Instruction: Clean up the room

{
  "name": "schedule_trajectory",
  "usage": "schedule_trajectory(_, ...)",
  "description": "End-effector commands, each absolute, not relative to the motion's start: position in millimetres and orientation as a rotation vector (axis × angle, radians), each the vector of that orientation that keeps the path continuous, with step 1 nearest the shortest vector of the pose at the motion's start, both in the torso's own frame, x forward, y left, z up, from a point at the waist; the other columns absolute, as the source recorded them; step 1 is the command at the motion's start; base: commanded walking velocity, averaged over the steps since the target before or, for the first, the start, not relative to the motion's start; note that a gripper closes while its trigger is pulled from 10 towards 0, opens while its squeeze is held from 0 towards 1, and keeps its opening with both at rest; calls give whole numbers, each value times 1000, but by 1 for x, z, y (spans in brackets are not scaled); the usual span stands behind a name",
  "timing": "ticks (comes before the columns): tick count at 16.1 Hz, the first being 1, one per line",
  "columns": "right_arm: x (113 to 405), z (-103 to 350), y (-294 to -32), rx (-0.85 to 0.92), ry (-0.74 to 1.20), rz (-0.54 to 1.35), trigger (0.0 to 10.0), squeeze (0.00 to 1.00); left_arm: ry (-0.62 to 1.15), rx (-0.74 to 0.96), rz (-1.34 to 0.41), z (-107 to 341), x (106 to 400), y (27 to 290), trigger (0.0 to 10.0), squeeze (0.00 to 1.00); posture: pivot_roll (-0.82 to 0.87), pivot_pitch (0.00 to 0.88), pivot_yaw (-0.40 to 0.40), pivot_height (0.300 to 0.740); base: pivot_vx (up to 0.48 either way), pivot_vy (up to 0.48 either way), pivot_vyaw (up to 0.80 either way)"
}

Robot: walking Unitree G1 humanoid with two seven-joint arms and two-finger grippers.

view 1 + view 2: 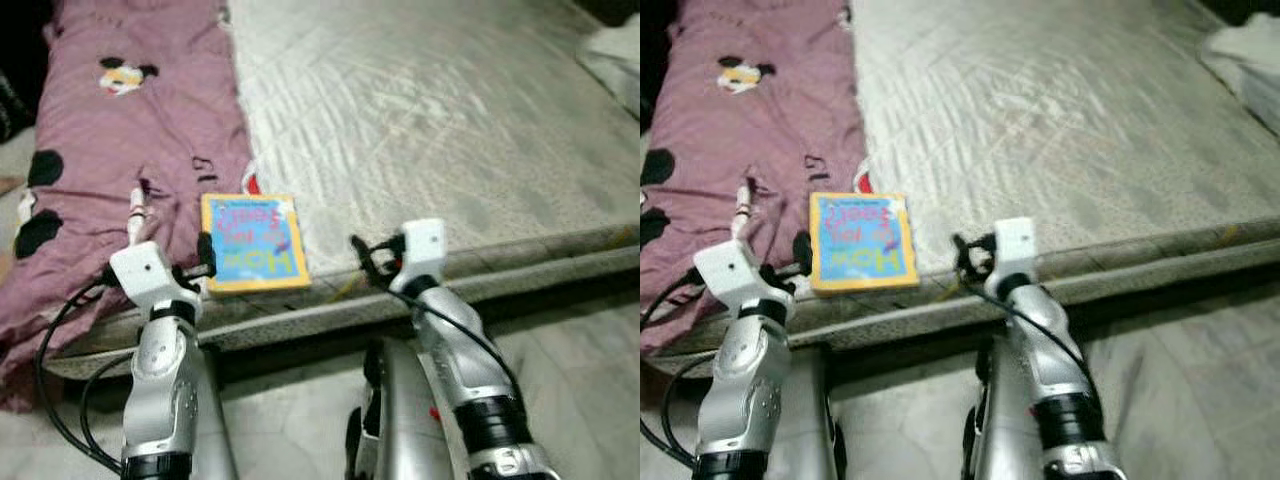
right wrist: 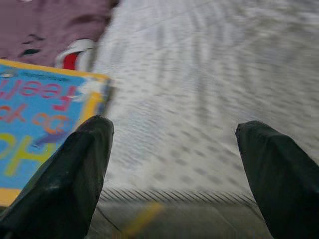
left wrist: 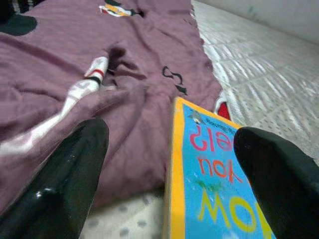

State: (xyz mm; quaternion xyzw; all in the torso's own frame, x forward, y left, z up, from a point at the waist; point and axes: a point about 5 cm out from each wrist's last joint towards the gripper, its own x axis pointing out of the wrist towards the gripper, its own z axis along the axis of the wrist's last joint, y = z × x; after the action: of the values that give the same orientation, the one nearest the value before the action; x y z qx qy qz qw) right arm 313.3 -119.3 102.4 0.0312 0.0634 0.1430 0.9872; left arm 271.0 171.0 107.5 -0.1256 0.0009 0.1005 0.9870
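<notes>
A children's book [image 1: 252,242] with a blue cover and yellow border lies flat near the front edge of the bed [image 1: 450,120], partly on a mauve blanket [image 1: 130,130]. My left gripper [image 1: 203,262] is at the book's near left corner, open, one finger [image 3: 279,174] over the cover and the other finger [image 3: 65,179] over the blanket. My right gripper [image 1: 362,256] is open at the bed's edge, just right of the book [image 2: 35,124], with nothing between its fingers.
The mauve blanket with cartoon-mouse prints covers the bed's left part. A white printed strip shows on it left of the book. A small red-and-white thing [image 1: 251,184] peeks out behind the book. White bedding [image 1: 615,55] sits at the far right.
</notes>
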Motion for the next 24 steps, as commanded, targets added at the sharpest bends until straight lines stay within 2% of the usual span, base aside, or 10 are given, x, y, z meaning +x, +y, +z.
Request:
schedule_trajectory(1,313,99,-122,64,144,280,10000,0,44,-283,214,101,270,165,10000,0,6,178,-92,521,0,0,0)
schedule_trajectory(5,313,99,-121,65,147,279,10000,0,122,-406,293,90,268,173,10000,0,3,179,-89,521,0,0,0)
schedule_trajectory(12,313,97,-117,69,167,302,10000,0,153,-445,313,84,262,183,10000,0,30,198,-132,521,0,0,0)
schedule_trajectory(18,316,101,-118,47,169,328,10000,0,237,-559,203,68,280,173,10000,0,1,196,-176,521,0,0,0)
schedule_trajectory(24,318,102,-121,25,165,321,10000,0,361,-553,38,58,299,160,10000,0,-14,183,-170,521,0,0,0)
